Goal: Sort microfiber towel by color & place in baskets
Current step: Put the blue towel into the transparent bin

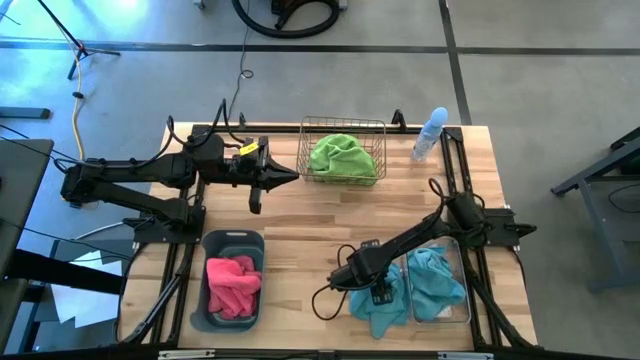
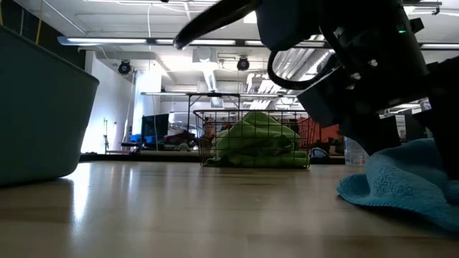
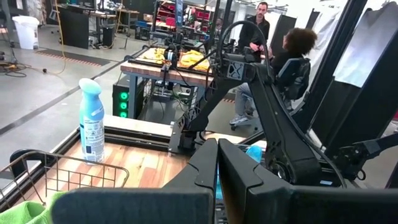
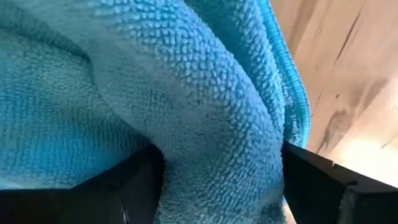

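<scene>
A blue microfiber towel [image 1: 376, 308] lies bunched on the wood table beside the clear tub [image 1: 462, 300], which holds another blue towel [image 1: 436, 280]. My right gripper [image 4: 217, 186] points steeply down into the loose towel, open, with a raised fold between its fingers. The wire-mesh basket [image 1: 342, 128] at the far edge holds a green towel [image 1: 343, 157]. A pink towel [image 1: 233, 285] lies in the dark grey-blue tub [image 1: 212, 243] at the near left. My left gripper [image 3: 217, 180] hangs level above the table, left of the wire basket, shut and with nothing in it. My right gripper straddles a raised fold of the blue towel [image 4: 217, 124] from above, pointing steeply down. The cloth lies against the inner sides of both open fingers [image 4: 134, 186]. The towel rests slack on the table [image 2: 401, 183]; one layer or several, I cannot tell.
A pale blue spray bottle [image 1: 430, 133] stands at the far right corner, right of the wire basket. Bare wood stretches across the table's middle [image 1: 320, 220]. Beyond the table, one person sits and another stands in the room [image 3: 292, 56].
</scene>
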`<move>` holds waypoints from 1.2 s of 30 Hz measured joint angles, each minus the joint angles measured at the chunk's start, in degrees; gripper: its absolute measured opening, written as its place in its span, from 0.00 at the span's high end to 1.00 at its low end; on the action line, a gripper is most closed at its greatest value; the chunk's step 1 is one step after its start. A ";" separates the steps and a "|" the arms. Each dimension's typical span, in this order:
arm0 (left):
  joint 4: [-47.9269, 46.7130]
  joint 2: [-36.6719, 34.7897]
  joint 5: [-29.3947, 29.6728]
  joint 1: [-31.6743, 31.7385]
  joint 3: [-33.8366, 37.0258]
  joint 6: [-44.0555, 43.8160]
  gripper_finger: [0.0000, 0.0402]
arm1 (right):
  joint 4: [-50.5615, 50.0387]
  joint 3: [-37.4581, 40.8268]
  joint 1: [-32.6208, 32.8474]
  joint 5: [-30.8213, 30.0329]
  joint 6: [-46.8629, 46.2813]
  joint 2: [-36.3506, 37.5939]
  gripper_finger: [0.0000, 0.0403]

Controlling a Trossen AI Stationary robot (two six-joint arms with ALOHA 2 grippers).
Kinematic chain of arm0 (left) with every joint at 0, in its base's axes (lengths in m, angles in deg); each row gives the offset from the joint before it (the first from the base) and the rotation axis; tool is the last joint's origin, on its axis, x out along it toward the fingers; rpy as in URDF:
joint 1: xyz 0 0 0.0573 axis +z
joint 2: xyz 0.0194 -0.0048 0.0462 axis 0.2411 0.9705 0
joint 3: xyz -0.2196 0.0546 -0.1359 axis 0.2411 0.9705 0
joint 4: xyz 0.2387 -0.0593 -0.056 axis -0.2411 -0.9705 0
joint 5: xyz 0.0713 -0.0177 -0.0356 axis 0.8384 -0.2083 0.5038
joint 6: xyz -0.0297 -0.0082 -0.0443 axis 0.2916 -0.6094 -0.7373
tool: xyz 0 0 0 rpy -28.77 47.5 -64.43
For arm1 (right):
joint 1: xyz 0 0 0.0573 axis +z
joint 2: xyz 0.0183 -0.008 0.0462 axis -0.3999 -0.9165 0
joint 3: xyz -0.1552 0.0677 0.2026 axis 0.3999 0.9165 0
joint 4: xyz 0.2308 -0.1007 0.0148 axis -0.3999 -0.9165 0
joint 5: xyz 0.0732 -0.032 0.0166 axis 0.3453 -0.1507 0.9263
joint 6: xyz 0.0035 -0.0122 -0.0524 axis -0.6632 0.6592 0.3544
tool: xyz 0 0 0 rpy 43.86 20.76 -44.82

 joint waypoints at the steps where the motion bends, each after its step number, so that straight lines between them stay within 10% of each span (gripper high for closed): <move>1: 0.02 0.00 0.02 0.00 0.00 0.06 1.00 | 0.07 -0.06 0.21 -0.31 0.20 -0.24 0.32; 12: 0.00 0.00 0.11 0.00 0.00 0.10 1.00 | 1.70 0.00 0.95 0.80 -0.17 -0.57 0.94; 36: 0.06 0.00 3.42 0.00 0.02 0.39 1.00 | 4.20 0.22 -2.52 -7.27 -9.59 27.51 1.00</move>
